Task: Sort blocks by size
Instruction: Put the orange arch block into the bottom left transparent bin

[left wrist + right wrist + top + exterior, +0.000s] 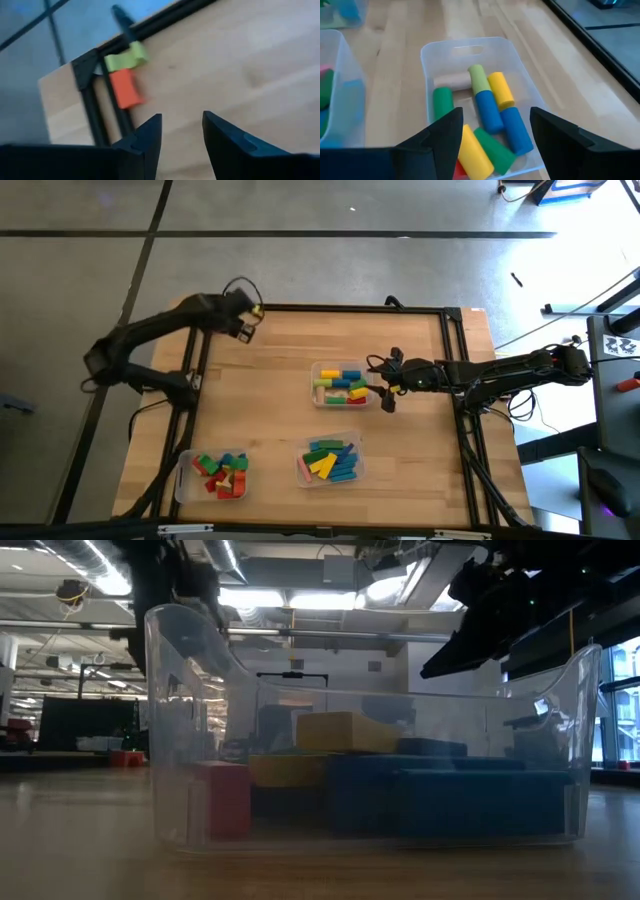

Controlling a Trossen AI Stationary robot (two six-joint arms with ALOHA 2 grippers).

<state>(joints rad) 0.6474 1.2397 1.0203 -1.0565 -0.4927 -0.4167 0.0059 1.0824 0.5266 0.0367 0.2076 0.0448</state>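
Clear plastic tray (470, 50) lies just beyond the right gripper (492, 135), whose fingers stand wide apart and empty above it; inside, the blocks (487, 107) lie jumbled, green, blue, yellow and tan. Two other trays (212, 477) hold more blocks. At the far corner, the left gripper (181, 132) hangs over bare wood, fingers apart, seemingly holding nothing

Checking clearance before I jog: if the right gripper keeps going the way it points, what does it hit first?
Probably the blocks in the clear tray right under the right gripper. Its open fingers frame the blue and yellow pieces; depth is uncertain, so the tray's near rim might come first.
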